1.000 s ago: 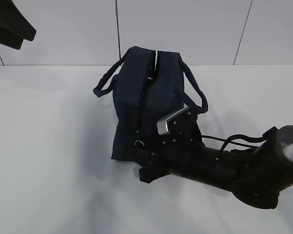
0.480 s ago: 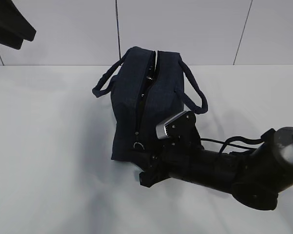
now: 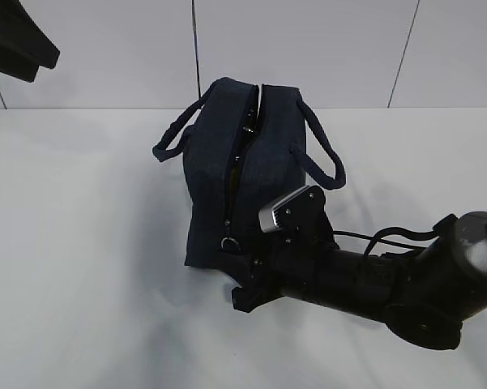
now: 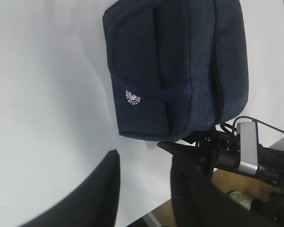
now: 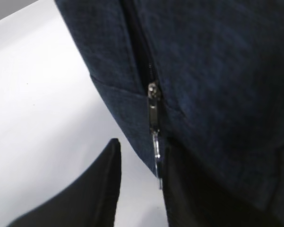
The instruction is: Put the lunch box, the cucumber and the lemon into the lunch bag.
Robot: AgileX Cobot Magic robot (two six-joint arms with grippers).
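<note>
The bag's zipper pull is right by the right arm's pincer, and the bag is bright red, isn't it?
Not quite. The bag is dark navy, not red, as the exterior view shows. The rest holds: in the right wrist view the silver zipper pull hangs right by the right pincer.

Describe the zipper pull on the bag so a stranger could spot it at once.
Find the dark navy lunch bag standing on the white table. Follow the zipper line along its top and down the near end. The zipper pull hangs there, a slim silver metal tab, the only shiny piece on the dark fabric, just above the right gripper.
</note>
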